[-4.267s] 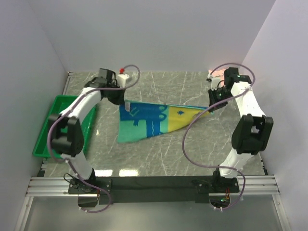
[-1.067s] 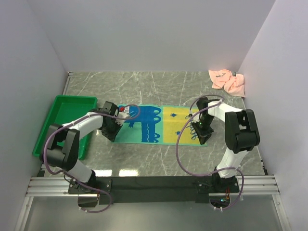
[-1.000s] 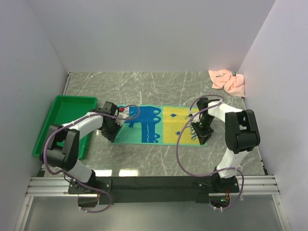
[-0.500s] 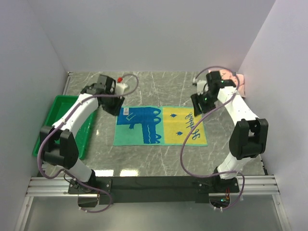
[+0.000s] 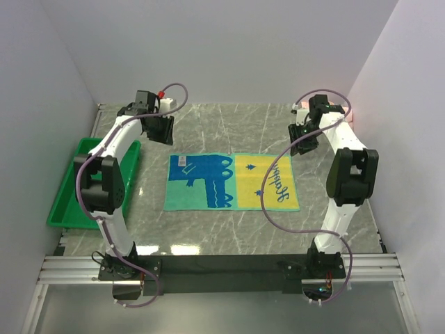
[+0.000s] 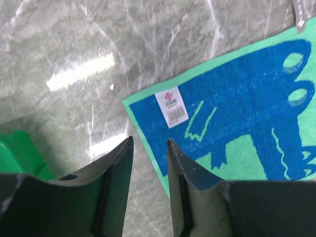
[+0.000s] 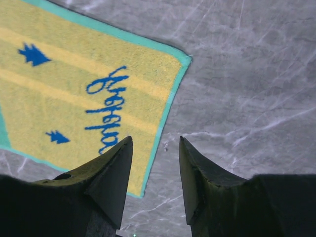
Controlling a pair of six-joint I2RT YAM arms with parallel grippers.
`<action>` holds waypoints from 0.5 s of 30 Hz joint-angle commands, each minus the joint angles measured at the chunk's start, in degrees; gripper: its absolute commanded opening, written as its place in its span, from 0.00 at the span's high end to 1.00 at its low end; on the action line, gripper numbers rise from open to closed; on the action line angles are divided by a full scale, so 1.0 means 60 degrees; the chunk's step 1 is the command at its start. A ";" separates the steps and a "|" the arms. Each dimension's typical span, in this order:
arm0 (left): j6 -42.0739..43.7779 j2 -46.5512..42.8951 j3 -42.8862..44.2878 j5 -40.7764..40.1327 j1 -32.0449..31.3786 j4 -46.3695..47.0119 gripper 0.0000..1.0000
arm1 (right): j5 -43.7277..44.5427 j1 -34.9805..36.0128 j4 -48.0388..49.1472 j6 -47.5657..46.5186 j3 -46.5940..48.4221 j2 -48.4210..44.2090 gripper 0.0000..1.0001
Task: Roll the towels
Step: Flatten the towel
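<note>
The teal, blue and yellow towel (image 5: 231,182) lies spread flat in the middle of the table, script lettering on its yellow right half (image 7: 106,111) and a white tag (image 6: 172,106) near its left edge. My left gripper (image 5: 161,129) hangs open above the bare table beyond the towel's far left corner (image 6: 148,140), holding nothing. My right gripper (image 5: 300,132) hangs open beyond the far right corner (image 7: 155,139), also holding nothing. The pink towel (image 5: 348,113) is in the far right corner, mostly hidden behind my right arm.
A green tray (image 5: 69,202) stands at the left edge of the table, its corner visible in the left wrist view (image 6: 19,153). White walls close in the table on three sides. Purple cables loop off both arms above the towel.
A second ago both grippers were low at the towel's near corners. They have let go, risen and swung back to the far side; the towel now lies flat.
</note>
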 commanded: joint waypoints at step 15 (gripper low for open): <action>-0.0126 0.0337 0.0441 0.0374 0.0119 0.0314 0.64 | 0.0793 0.0018 0.0996 0.0658 0.1470 0.2238 0.56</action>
